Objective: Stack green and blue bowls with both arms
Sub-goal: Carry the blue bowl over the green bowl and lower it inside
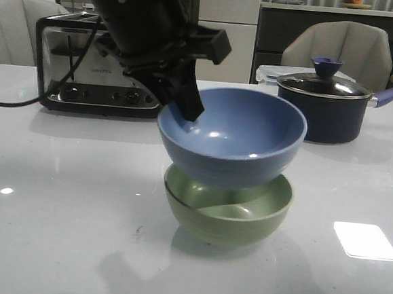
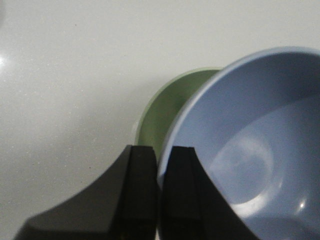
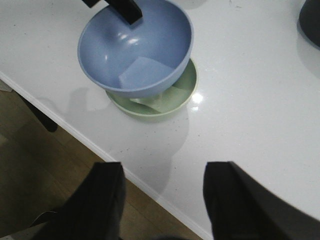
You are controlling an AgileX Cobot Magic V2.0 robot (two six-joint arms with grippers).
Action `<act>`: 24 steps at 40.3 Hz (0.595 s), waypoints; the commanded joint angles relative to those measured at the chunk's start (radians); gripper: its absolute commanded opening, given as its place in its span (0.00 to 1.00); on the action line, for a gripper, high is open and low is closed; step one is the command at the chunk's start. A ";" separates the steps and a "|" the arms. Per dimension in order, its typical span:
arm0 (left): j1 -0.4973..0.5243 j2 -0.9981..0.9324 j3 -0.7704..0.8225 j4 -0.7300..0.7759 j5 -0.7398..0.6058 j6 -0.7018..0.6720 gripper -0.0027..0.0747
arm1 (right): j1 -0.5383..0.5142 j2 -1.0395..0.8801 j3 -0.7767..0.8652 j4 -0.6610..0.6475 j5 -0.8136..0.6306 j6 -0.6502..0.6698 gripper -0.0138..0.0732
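The dusty blue bowl (image 1: 241, 140) hangs by its rim in my left gripper (image 1: 189, 109), which is shut on it, one finger inside and one outside. Its base sits just within the rim of the sage green bowl (image 1: 232, 218), which stands on the white table; I cannot tell if they touch. In the left wrist view the fingers (image 2: 142, 170) pinch the blue bowl's (image 2: 250, 150) rim, with the green bowl (image 2: 165, 110) below. My right gripper (image 3: 162, 170) is open and empty over the table's near edge, apart from the blue bowl (image 3: 165, 35) and the green bowl (image 3: 182, 90).
A silver toaster (image 1: 87, 63) stands at the back left. A dark saucepan (image 1: 329, 106) with a purple-blue knob and handle stands at the back right. The table edge (image 3: 75, 132) runs near the bowls, with wooden floor beyond.
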 commanded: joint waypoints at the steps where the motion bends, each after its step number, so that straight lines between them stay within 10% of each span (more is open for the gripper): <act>1: -0.007 -0.016 -0.033 -0.026 -0.065 -0.002 0.16 | 0.000 0.001 -0.029 0.008 -0.062 -0.012 0.70; 24: -0.007 0.057 -0.033 -0.042 -0.103 -0.002 0.22 | 0.000 0.001 -0.029 0.008 -0.062 -0.012 0.70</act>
